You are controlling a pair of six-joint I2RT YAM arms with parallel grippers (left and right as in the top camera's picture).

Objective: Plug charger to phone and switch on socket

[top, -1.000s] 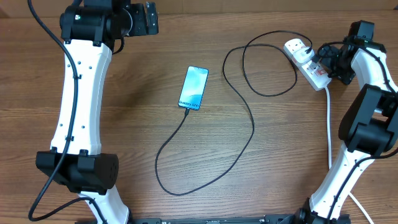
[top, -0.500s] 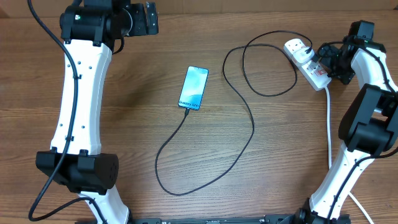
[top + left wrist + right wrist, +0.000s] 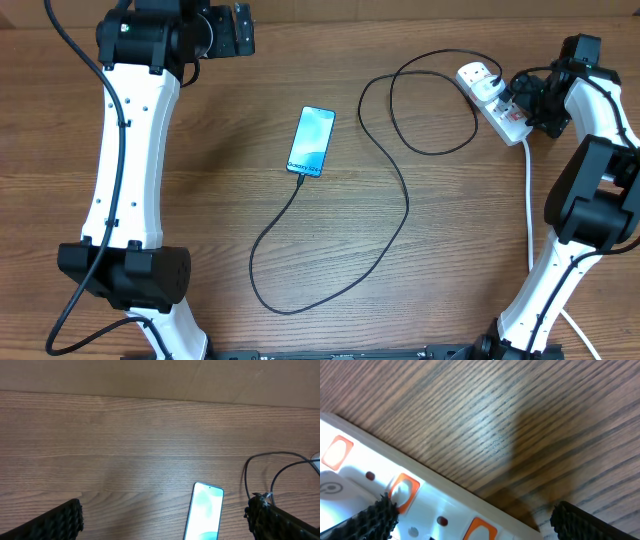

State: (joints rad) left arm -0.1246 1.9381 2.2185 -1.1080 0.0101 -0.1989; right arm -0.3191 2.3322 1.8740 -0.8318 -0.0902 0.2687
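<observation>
Now right gripper (image 3: 470, 510) splayed open over white red-switched power strip (image 3: 494, 101); left gripper (image 3: 165, 520) open, released, far-left; thin black cable (image 3: 398, 180) meets teal-screened phone (image 3: 311, 140).

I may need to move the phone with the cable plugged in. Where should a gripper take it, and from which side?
Grip the phone across its long edges near the middle, coming from above. It lies flat, and the charger enters its near short end, so that end is best left alone.

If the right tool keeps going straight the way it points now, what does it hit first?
Probably the socket: the right tool is open, one finger already over a red switch. Depth is unclear.
</observation>
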